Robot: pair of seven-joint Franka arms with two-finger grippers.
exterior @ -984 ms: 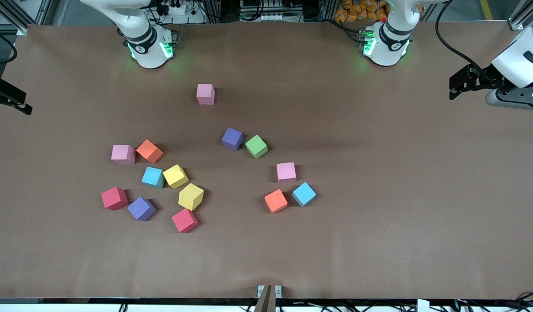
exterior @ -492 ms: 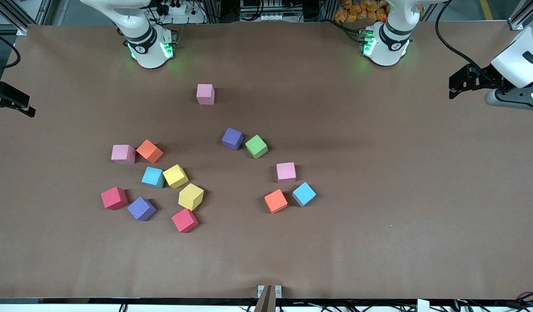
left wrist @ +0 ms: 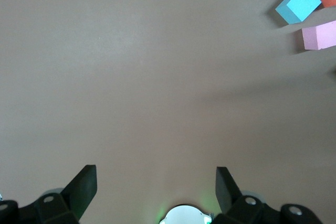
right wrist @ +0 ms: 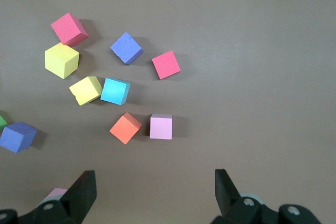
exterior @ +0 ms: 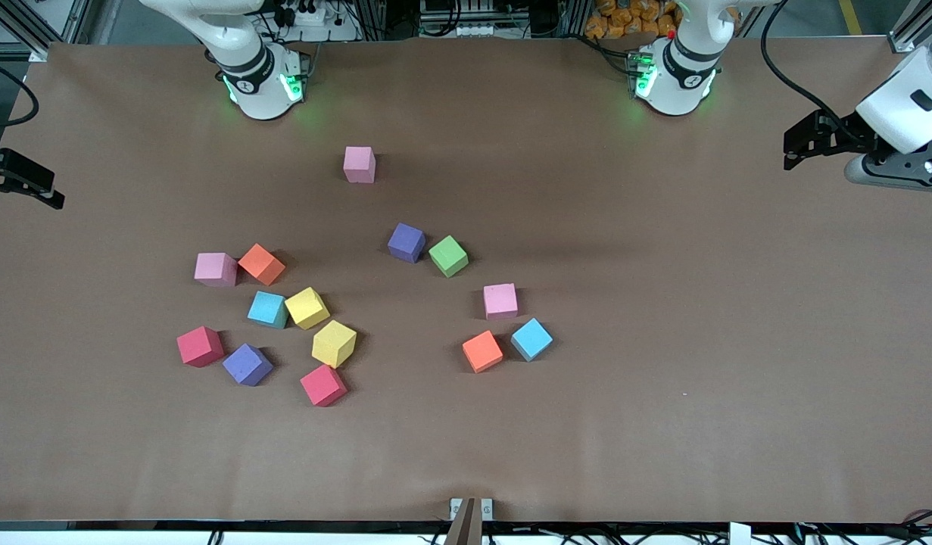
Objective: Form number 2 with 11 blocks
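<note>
Only the right gripper [exterior: 15, 182] has drifted inward; the blocks [exterior: 307, 307] lie untouched. Both claws released, left gripper [exterior: 802, 144] waiting; judged best: descend squarely over one cube's flat sides.

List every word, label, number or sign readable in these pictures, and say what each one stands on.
None can be read.
Blocks: plain coloured faces, no print.
Table: bare brown cover, no marks.
Arm bases: a small round mark on each, too small to read.
Small tags at the table's near edge: too small to read.

brown table [exterior: 662, 424], pink, orange, blue, yellow, purple, green blocks [exterior: 448, 256], red cubes [exterior: 323, 385]
</note>
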